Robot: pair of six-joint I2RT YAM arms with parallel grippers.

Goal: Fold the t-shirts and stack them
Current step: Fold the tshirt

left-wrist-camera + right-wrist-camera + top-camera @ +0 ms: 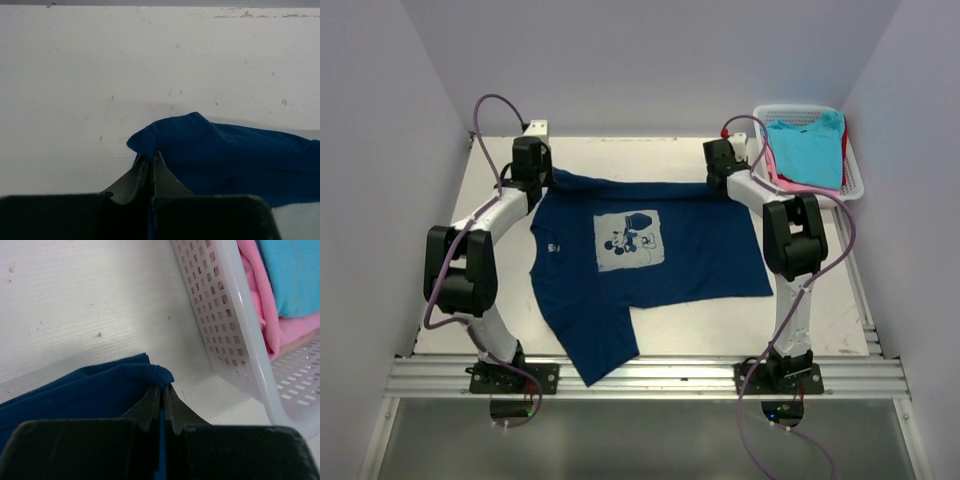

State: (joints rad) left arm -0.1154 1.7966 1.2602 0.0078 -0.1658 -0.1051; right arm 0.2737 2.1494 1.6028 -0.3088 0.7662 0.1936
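Note:
A navy blue t-shirt with a pale square Mickey Mouse print lies spread on the white table, one sleeve trailing toward the front edge. My left gripper is shut on its far left corner; in the left wrist view the navy cloth bunches at the gripper's closed tips. My right gripper is shut on the far right corner, and blue fabric shows pinched between that gripper's tips. More t-shirts, a turquoise one over pink and red, lie in the basket.
A white plastic lattice basket stands at the back right corner of the table, close beside my right gripper; its wall fills the right of the right wrist view. Walls enclose the table on three sides.

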